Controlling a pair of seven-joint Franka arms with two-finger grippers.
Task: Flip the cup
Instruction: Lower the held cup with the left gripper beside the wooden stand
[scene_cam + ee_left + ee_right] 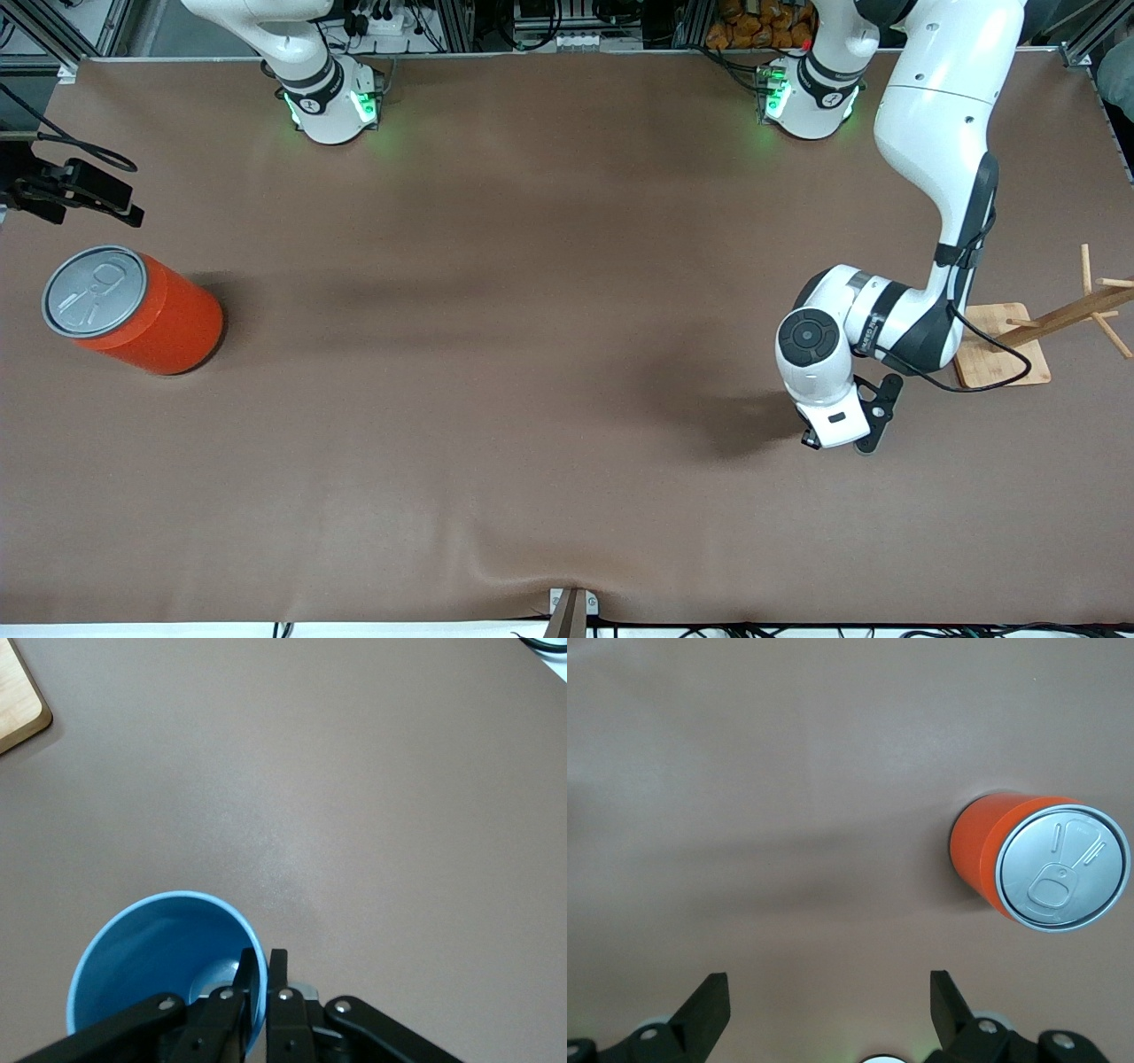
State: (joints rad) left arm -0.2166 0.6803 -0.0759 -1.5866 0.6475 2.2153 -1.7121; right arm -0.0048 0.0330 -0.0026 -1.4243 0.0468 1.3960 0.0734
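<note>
From the front we cannot see the cup point(164, 970) at all: the left arm's wrist covers it. In the left wrist view its lower part runs off the picture at six o'clock. The wooden rack point(1076, 310) is cut off at three o'clock.

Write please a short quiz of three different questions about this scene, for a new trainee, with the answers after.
1. True or false: the left gripper pinches the wall of the cup, one finger inside and one outside.
2. Which way does the cup's opening face in the left wrist view? A) toward the camera B) away from the camera
3. Fill in: the orange can stands toward the ____ arm's end of the table, and the right gripper above the table is ____.

Key
1. True.
2. A: the darker inside is in view.
3. right; open.
</note>
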